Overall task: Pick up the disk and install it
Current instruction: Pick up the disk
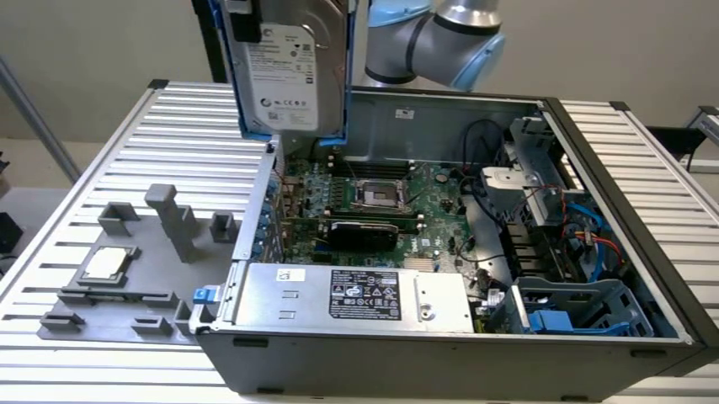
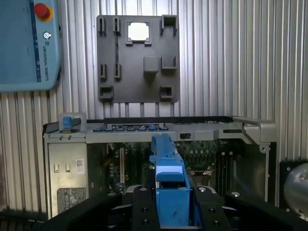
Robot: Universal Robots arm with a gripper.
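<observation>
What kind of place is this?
Probably a robotics lab bench for computer assembly: a robot arm holds a disk over an open computer case on a ribbed metal table; a control pendant lies nearby.

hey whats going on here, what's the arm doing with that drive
The robot arm has its gripper closed on the disk, holding it upright in the air above the open computer case. The disk is not yet installed. A small chip sits on the grey tray beside the case.
</observation>
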